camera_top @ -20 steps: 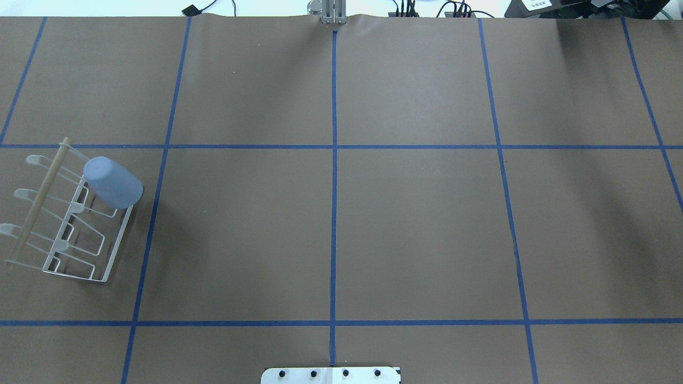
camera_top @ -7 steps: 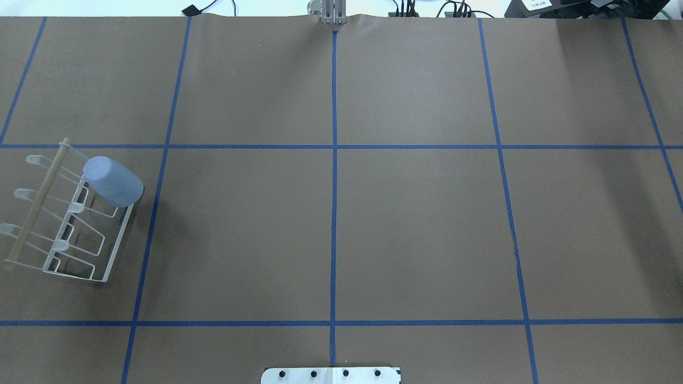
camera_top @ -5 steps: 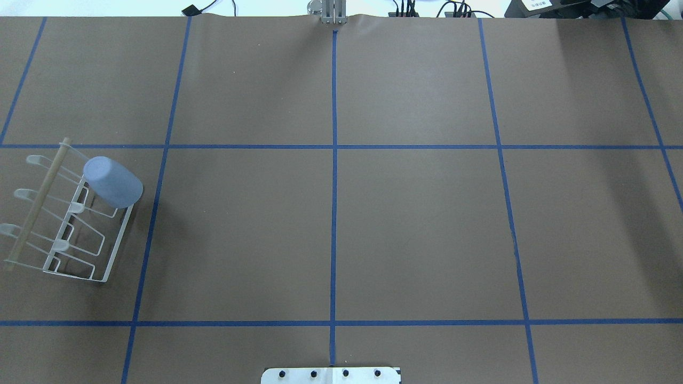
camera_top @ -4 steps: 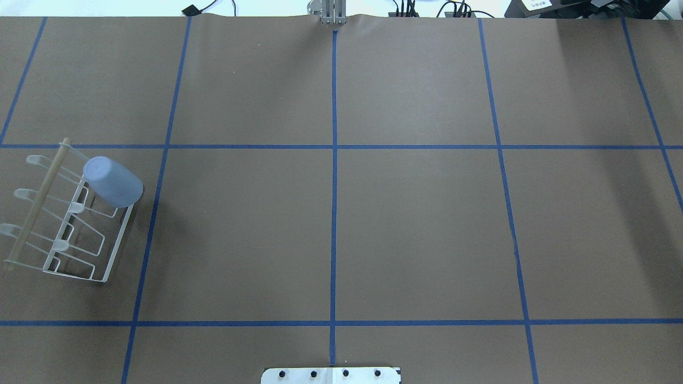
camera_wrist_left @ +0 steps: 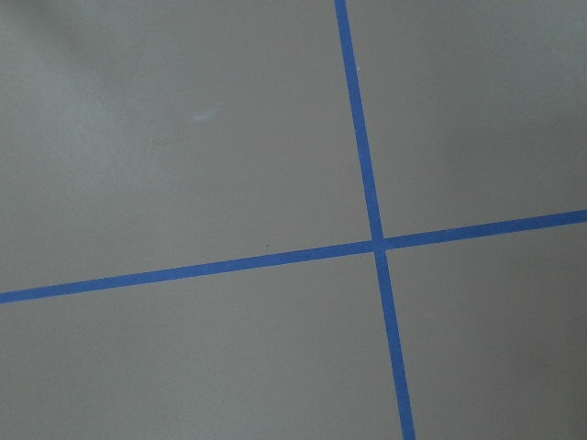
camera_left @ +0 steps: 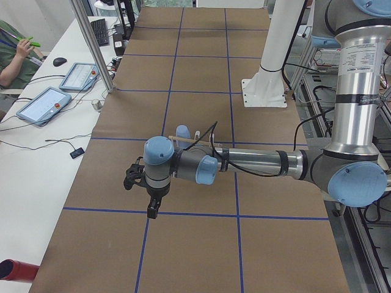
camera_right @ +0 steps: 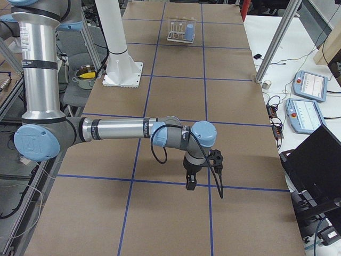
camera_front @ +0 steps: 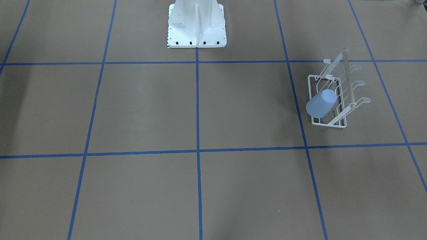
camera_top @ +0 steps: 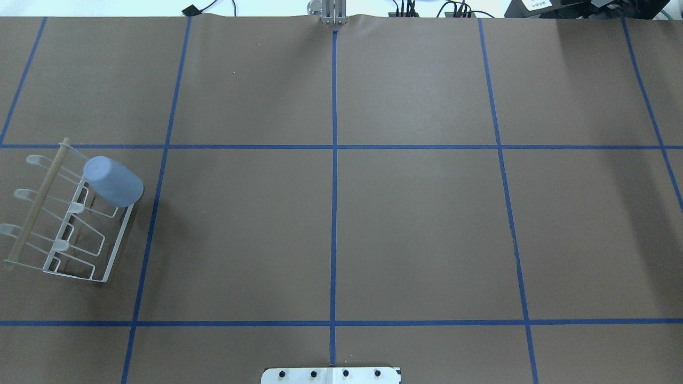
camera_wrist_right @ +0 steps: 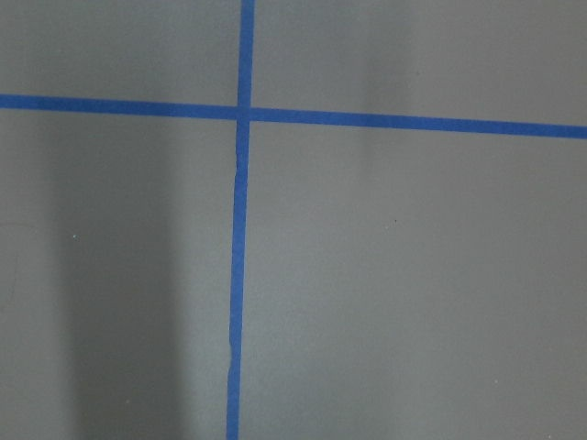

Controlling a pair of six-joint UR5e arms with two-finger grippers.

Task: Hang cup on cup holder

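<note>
— Overhead exterior view first: where on the brown paper-covered table (camera_top: 416,229) with its blue tape grid (camera_top: 334,146) is the cup?
— Left side. The white wire cup holder with a light wooden rod (camera_top: 36,205) carries the small, smooth, pale blue-grey handleless cup (camera_top: 113,182), tilted base-up on its far right prong.
— The grippers?
— Well apart from it. The left gripper (camera_left: 151,210) and right gripper (camera_right: 190,183) point down near opposite table ends; parted or closed, I can't tell.
— Writing?
— A white label (camera_top: 539,4) at the far edge, unreadable.
</note>
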